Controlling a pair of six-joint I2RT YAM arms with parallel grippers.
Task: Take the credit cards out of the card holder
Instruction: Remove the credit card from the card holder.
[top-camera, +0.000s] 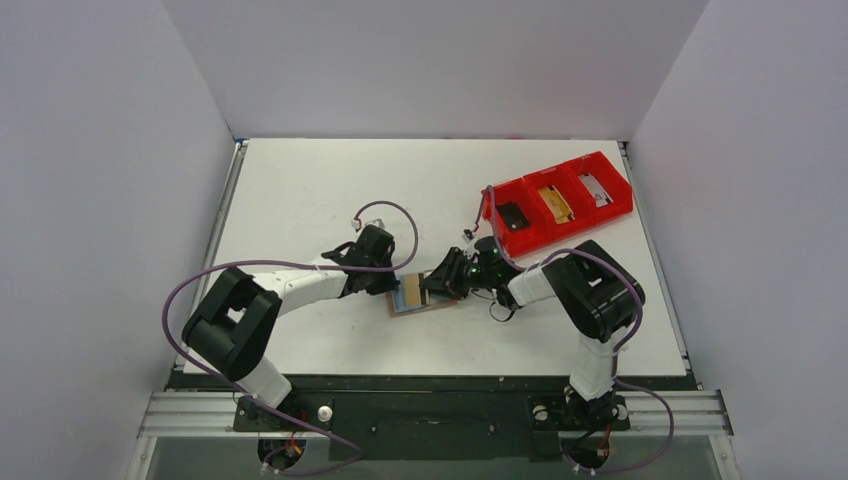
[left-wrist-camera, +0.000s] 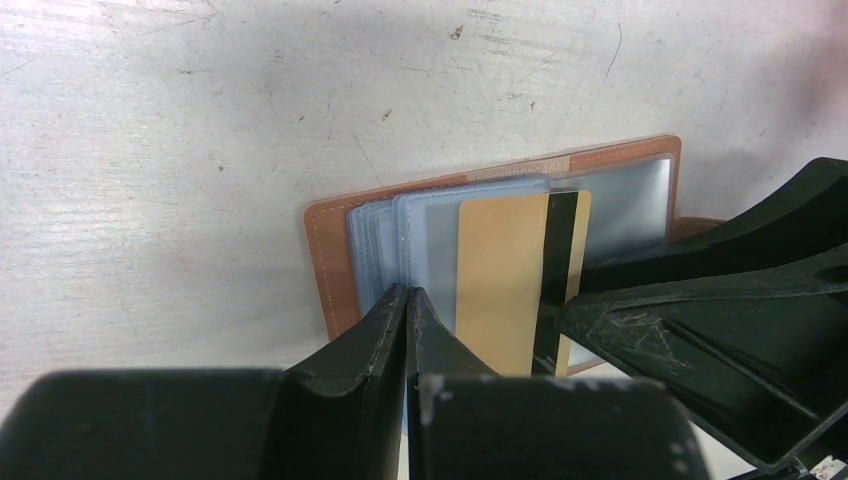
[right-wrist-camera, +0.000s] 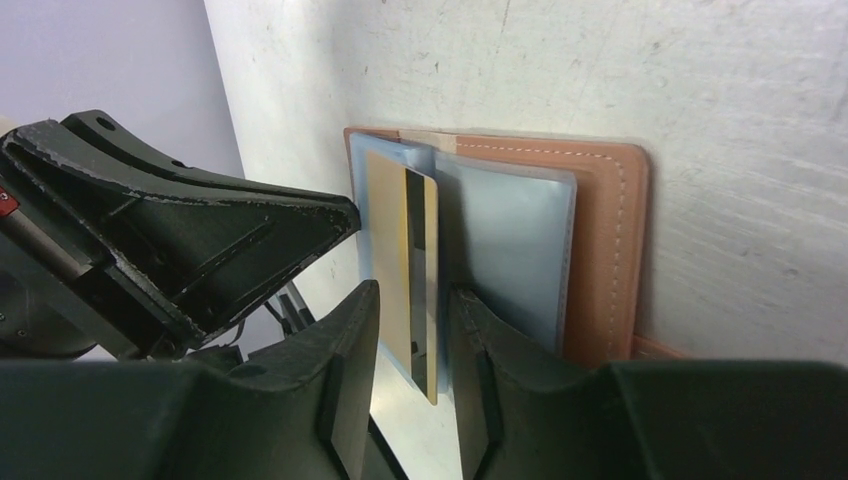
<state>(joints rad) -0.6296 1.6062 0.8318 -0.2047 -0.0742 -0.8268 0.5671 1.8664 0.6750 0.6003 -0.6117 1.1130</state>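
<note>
White table with scuffed, scratched top, plain pale grey walls on left, back and right, black strip and aluminium rail along near edge, even diffuse light

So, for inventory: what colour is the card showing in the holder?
Credit card: gold, black stripe; left wrist view best.

White table, red three-compartment tray at far right, one small item per compartment, grey walls.
</note>
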